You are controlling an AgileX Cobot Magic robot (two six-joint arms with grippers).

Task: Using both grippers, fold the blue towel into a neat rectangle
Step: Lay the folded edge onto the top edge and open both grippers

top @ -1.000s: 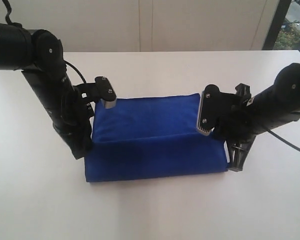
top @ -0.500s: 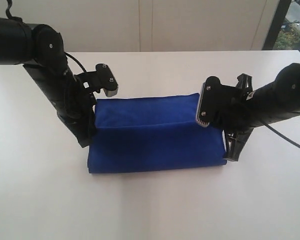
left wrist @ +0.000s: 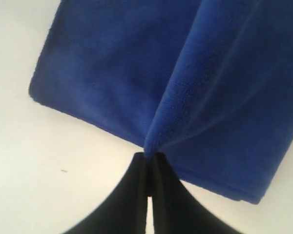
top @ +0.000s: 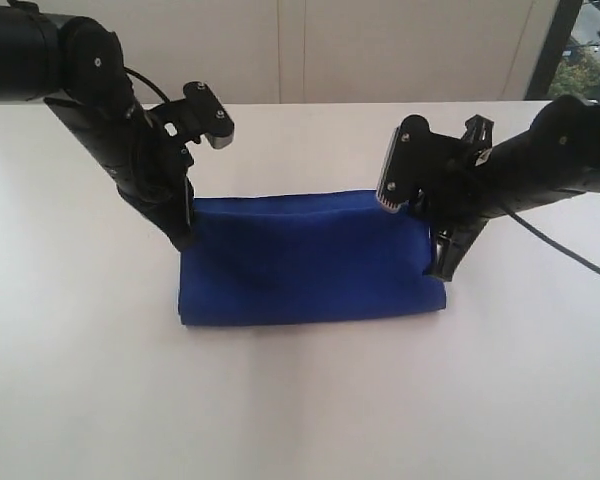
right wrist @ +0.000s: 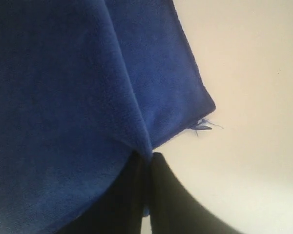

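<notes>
Exterior, risk: uneven travel could skew the fold of the blue towel (top: 310,265); it lies on the bench (top: 300,410) between left hand (top: 185,238) and right hand (top: 440,270), arms slanting down to its ends.
Left wrist: left hand (left wrist: 147,157) clenched on a raised towel fold.
Right wrist: right hand (right wrist: 147,157) clenched on the towel edge, thread tag (right wrist: 205,126) just beside.

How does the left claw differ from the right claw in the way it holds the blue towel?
The left claw pinches a fold at the blue towel's left end; the right claw pinches one at its right end. A loose thread shows beside the right claw, none beside the left claw. In the exterior view the right claw sits lower in the picture than the left claw. Both are shut on the towel.
</notes>
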